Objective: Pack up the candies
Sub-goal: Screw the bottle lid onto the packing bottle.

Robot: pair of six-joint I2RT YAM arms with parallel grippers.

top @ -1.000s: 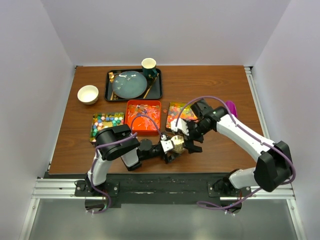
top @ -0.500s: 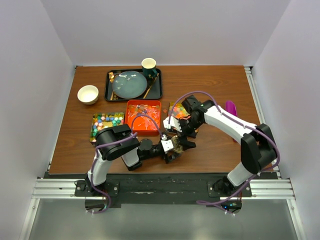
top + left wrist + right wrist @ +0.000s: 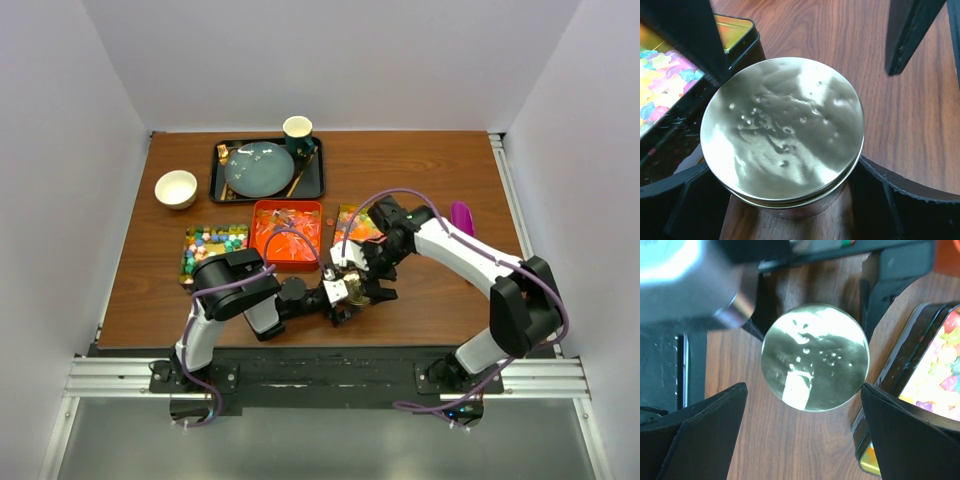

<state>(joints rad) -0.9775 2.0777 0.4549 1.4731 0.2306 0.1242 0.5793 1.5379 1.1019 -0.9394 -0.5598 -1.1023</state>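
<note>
Your left gripper (image 3: 782, 167) has its fingers closed against the wall of the round tin (image 3: 790, 210). One finger sits on each side just under the gold lid (image 3: 782, 125), so the tin looks pinned to the table (image 3: 840, 30) between them. Your right gripper (image 3: 804, 387) hangs straight above with its fingers spread wide. The lid sits centred in that gap, and neither finger touches it. With the lid seated, you cannot tell whether anything is inside the tin.

Just outside the fingers, on the far side of the tin, is the tray (image 3: 900, 355) of pastel beads (image 3: 940, 365). Its corner is just beside the tin, but whether they touch is unclear. Beyond the fingers and to the left lies the orange tray (image 3: 258, 238) of wrapped pieces (image 3: 287, 235). Further left again, well apart from both grippers, are the cubes (image 3: 213, 243). A purple scoop (image 3: 462, 215) lies well off to the right of your right fingers, with nothing holding it. Farthest back stand a white bowl (image 3: 176, 188), a plate (image 3: 258, 168) and a cup (image 3: 298, 130).

As far as you can judge, packing has hardly begun. All three kinds of candies sit heaped in their trays, and none is between any fingers. What appears left is lifting the lid off, scooping candies into the tin and closing it.
</note>
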